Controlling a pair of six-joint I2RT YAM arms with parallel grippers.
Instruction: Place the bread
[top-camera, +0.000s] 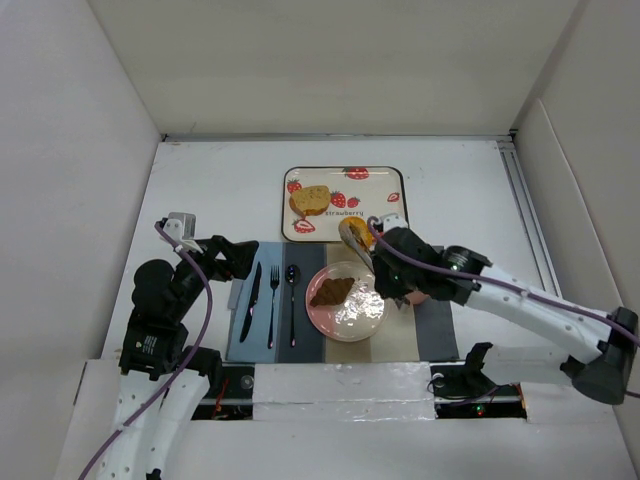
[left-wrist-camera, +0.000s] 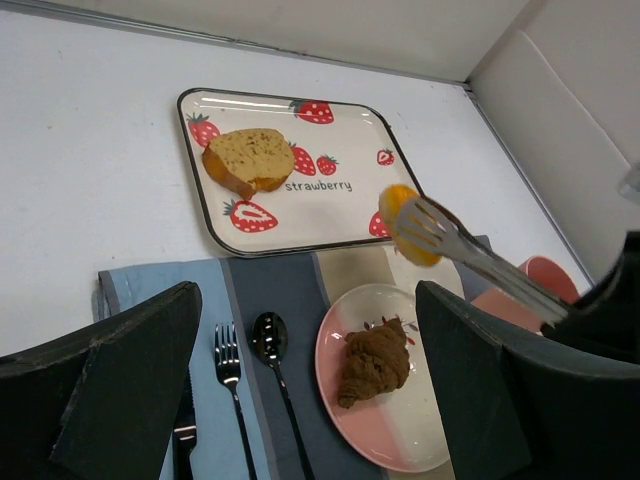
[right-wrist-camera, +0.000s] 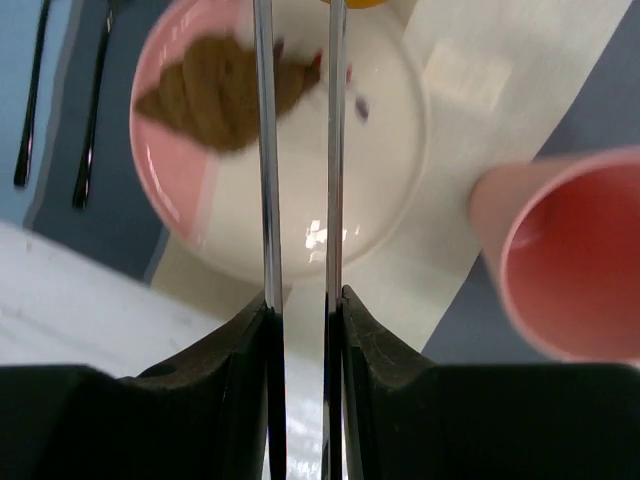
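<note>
A tan-yellow loaf slice (top-camera: 310, 201) (left-wrist-camera: 250, 158) lies on the strawberry tray (top-camera: 390, 178) (left-wrist-camera: 340, 215). The dark brown wedge (top-camera: 331, 292) (left-wrist-camera: 375, 362) (right-wrist-camera: 205, 90) rests on the pink-and-white plate (top-camera: 355, 318) (left-wrist-camera: 400, 440) (right-wrist-camera: 370, 170). My right gripper (top-camera: 397, 268) (right-wrist-camera: 303, 300) is shut on metal tongs (left-wrist-camera: 480, 255) (right-wrist-camera: 265, 150). The tongs pinch the orange donut (top-camera: 353, 236) (left-wrist-camera: 400, 215) in the air, between the plate and the tray's near right corner. My left gripper (top-camera: 232, 258) (left-wrist-camera: 308, 300) hangs open and empty over the cutlery.
A knife (top-camera: 250, 300), fork (top-camera: 273, 300) and spoon (top-camera: 292, 300) lie on the striped placemat (top-camera: 440, 330) left of the plate. A pink cup (right-wrist-camera: 580, 260) (left-wrist-camera: 545, 275) stands right of the plate, under my right arm. White walls enclose the table.
</note>
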